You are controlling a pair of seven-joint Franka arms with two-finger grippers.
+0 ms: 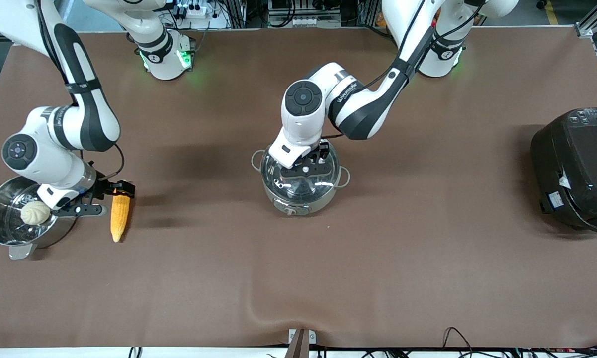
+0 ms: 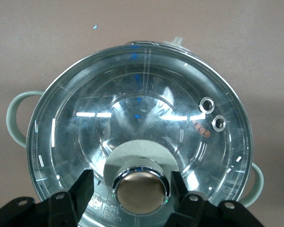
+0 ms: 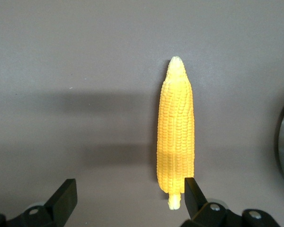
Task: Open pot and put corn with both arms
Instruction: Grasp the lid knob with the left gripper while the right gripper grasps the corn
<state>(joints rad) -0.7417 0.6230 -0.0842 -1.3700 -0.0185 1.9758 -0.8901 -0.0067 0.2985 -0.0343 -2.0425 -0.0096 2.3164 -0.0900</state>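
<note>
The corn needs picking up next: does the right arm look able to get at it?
Probably yes: the corn lies bare on the table, the open right gripper over its stem end, though off-centre.

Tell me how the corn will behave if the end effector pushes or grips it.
The corn is round and tapered, lying on the flat table, so it probably rolls in a curve when nudged. Its bumpy kernels likely aid grip. The open right end effector sits off-center, so one finger may push it first.
</note>
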